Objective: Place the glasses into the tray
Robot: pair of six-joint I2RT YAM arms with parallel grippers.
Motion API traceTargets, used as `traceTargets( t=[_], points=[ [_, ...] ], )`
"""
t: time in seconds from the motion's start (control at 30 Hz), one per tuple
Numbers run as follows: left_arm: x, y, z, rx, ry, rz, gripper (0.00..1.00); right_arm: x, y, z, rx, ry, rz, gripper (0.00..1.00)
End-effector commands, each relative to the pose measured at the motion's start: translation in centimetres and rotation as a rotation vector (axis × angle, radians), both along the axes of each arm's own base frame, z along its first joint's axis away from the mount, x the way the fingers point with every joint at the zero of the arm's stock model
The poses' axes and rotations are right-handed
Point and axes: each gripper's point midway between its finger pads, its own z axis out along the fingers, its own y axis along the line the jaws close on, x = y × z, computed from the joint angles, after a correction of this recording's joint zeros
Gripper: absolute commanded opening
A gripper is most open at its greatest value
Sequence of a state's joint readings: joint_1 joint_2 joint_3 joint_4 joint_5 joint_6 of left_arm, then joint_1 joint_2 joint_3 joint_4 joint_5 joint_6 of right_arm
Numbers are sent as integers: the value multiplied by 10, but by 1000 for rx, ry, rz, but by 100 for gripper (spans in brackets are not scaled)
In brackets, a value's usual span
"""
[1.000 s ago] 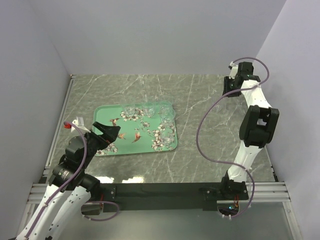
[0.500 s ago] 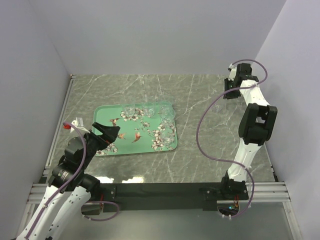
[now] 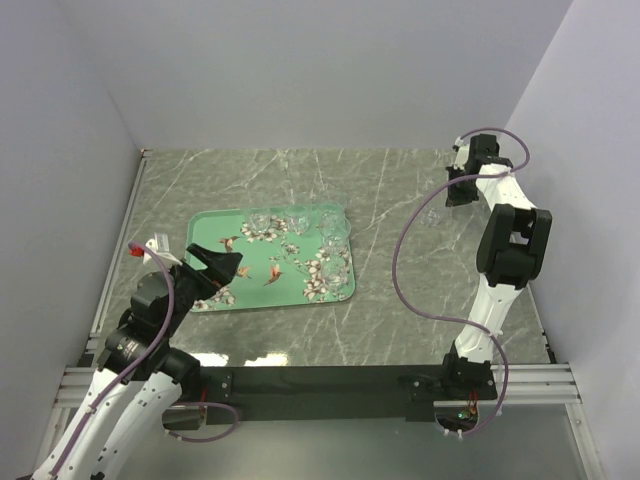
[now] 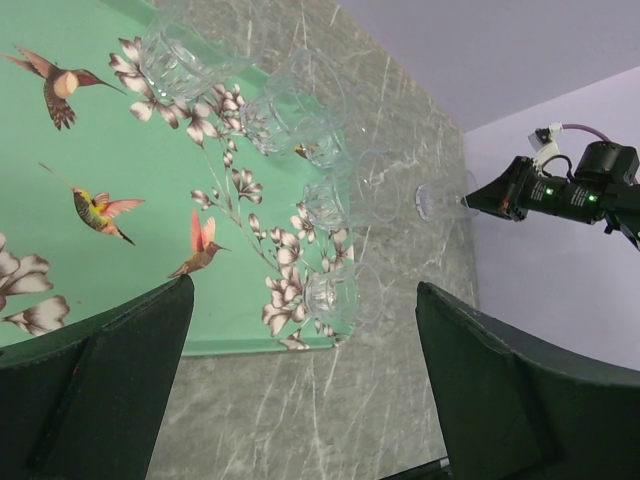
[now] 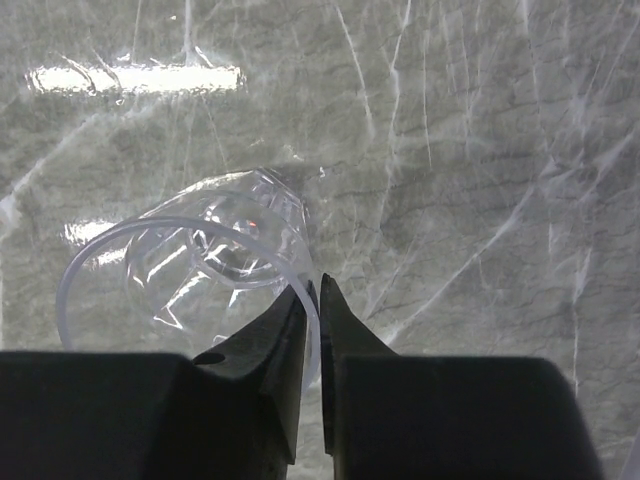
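Observation:
The mint-green tray (image 3: 230, 285) lies left of centre and also shows in the left wrist view (image 4: 120, 150). Several clear glasses stand on its far and right parts (image 3: 262, 220) (image 3: 297, 221) (image 3: 335, 268), and they show in the left wrist view (image 4: 185, 60) (image 4: 300, 110) (image 4: 335, 295). My right gripper (image 3: 447, 192) (image 5: 312, 285) is at the far right, shut on the rim of one more clear glass (image 3: 432, 214) (image 5: 215, 265), which stands upright on the table. My left gripper (image 3: 225, 264) (image 4: 305, 288) is open and empty over the tray's near left part.
The grey marble table (image 3: 400, 290) is enclosed by white walls at the back and both sides. A black rail (image 3: 320, 380) runs along the near edge. A purple cable (image 3: 400, 270) loops from the right arm over the table.
The right arm has come down, and its gripper has closed on the glass. The left arm has not moved.

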State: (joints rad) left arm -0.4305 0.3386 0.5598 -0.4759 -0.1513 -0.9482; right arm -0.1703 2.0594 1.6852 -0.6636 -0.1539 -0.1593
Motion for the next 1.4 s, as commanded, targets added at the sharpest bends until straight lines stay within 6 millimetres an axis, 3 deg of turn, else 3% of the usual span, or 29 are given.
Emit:
traceTargets(
  t=[0.0, 0.13, 0.47, 0.63, 0.87, 0.9, 0.97, 1.0, 1.17, 1.23, 1.27, 1.33, 1.37],
  points=[
    [2, -5, 22, -34, -56, -20, 99, -3, -5, -5, -11, 3, 7, 0],
    [3, -8, 24, -33, -59, -32, 100, -2, -1, 8, -7, -46, 29, 0],
    [7, -14, 26, -55, -75, -51, 99, -8, 7, 100, -60, -311, 96, 0],
    [10, -19, 27, -57, -74, -69, 99, -20, 21, 132, -101, -383, 144, 0],
    [18, -29, 35, -60, -90, -108, 99, -40, 64, 194, -168, -539, 241, 0],
    [19, -31, 37, -60, -93, -114, 99, -43, 83, 197, -169, -549, 281, 0],
    [21, -35, 40, -59, -96, -135, 100, -52, 96, 212, -189, -587, 303, 0],
    [22, -37, 41, -57, -97, -142, 99, -56, 114, 218, -184, -606, 342, 0],
    [28, -46, 47, -43, -96, -179, 99, -77, 157, 252, -185, -694, 433, 0],
    [30, -48, 53, -42, -116, -188, 99, -82, 168, 258, -184, -709, 450, 0],
    [31, -49, 54, -41, -114, -194, 100, -86, 183, 264, -174, -727, 476, 0],
    [33, -52, 60, -45, -136, -207, 99, -90, 190, 264, -191, -715, 487, 0],
    [35, -54, 60, -45, -135, -210, 99, -95, 203, 263, -178, -716, 514, 0]
  ],
)
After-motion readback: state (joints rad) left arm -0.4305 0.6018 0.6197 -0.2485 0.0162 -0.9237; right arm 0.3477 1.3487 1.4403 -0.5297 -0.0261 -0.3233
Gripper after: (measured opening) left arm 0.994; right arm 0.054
